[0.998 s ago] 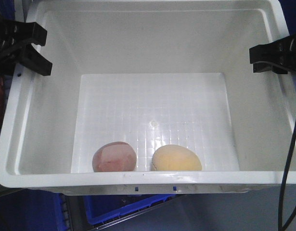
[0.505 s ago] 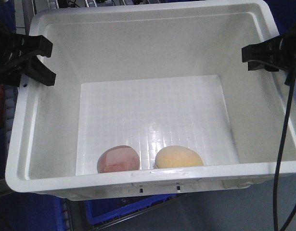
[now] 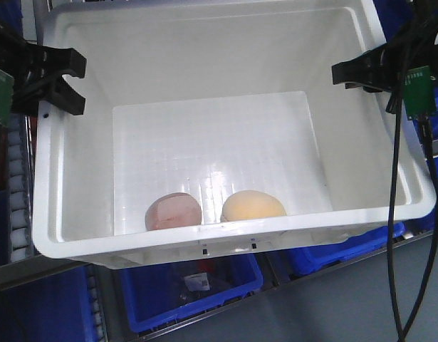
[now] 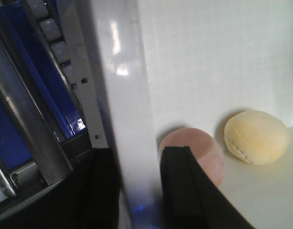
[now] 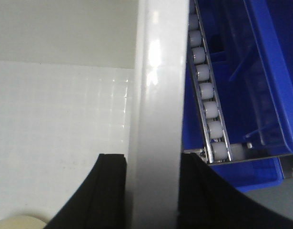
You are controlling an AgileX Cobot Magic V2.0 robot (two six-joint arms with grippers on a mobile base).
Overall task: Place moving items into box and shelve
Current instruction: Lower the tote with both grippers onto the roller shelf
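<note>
Blue bins (image 3: 197,285) beneath box (image 3: 226,246)

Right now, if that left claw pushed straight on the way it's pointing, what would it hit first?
Probably the white box itself: the left gripper already straddles its side wall, one finger inside, one outside. Beyond the inside finger, the pinkish toy looks next, though depth is unclear.
</note>
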